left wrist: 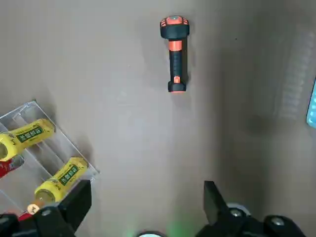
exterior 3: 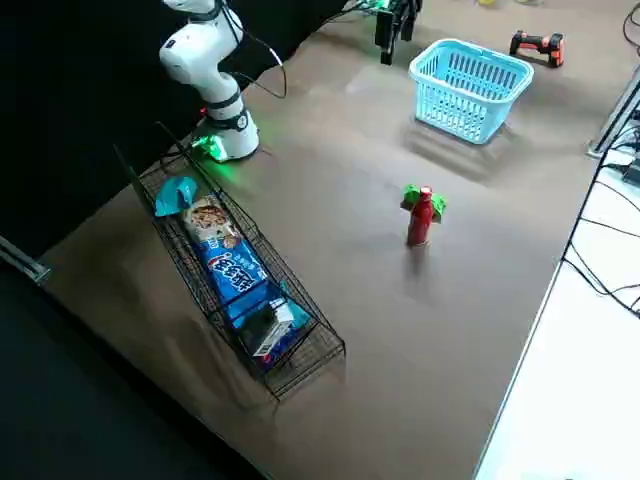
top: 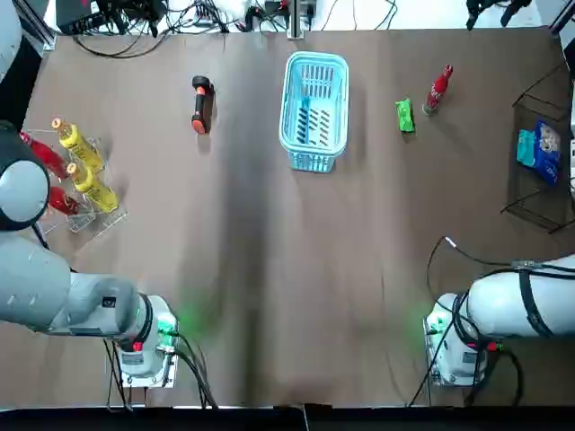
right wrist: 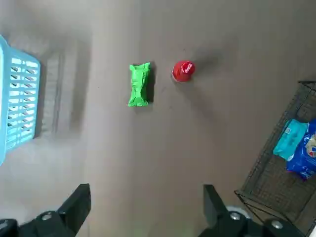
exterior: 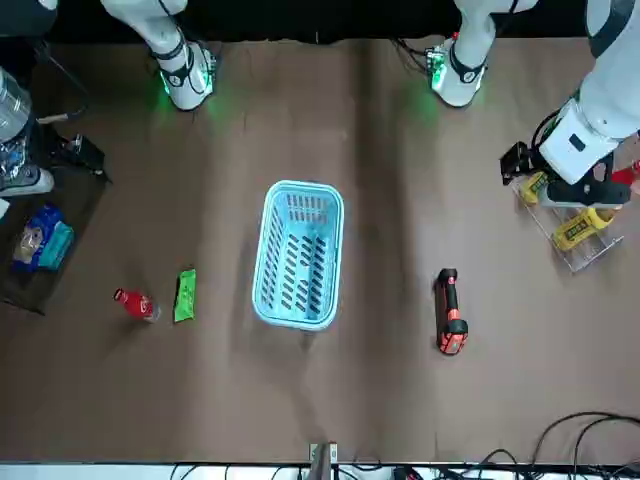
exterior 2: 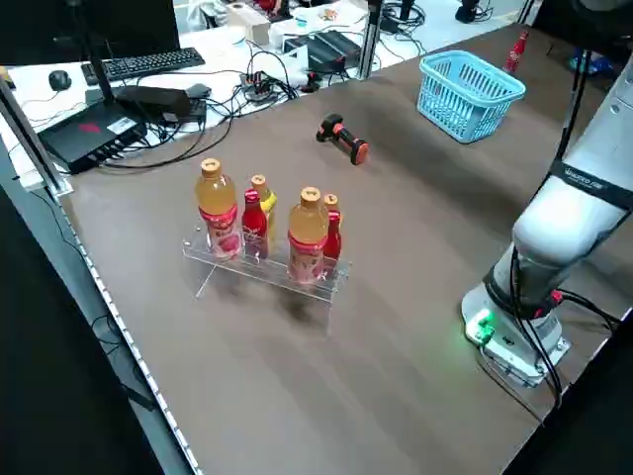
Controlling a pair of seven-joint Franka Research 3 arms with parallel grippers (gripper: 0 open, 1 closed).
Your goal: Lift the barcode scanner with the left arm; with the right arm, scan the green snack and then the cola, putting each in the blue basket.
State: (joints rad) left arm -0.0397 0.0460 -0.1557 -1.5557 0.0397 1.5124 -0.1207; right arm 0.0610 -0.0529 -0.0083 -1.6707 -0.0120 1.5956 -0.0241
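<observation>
A matte brown tabletop (top: 269, 269) fills every wide view. At 12 o'clock in the top view, black cables (top: 135, 22) tangle along its far edge. The left side view adds a pale desk beyond, carrying a black keyboard (exterior 2: 138, 64) and flat black boxes.

Read from the tabletop's centre in the top view, the light-blue slatted plastic basket (top: 316, 59) stands at 12 o'clock. The black-and-orange handheld barcode scanner (top: 201, 104) lies on its side at 11 o'clock, well apart from the basket. The flat green snack packet (top: 405, 116) and the small red cola bottle (top: 437, 88) sit just beside each other at 1 o'clock. A clear acrylic rack (top: 101, 218) of yellow and red bottles is at 9 o'clock, and a black wire tray (top: 530, 211) with blue packets is at 3 o'clock. The arm bases glow green at 7 and 5 o'clock.

The top view shows neither claw's fingers, but the wrist views do. The left claw (left wrist: 147, 190) hangs high over the tabletop, spread wide and holding nothing, with the scanner and the acrylic rack below it. The right claw (right wrist: 146, 190) is likewise spread and bare, above the snack packet and the cola bottle.

The right side view shows the cola bottle standing upright, with the snack packet partly behind it. The left side view shows the rack's bottles upright too.
</observation>
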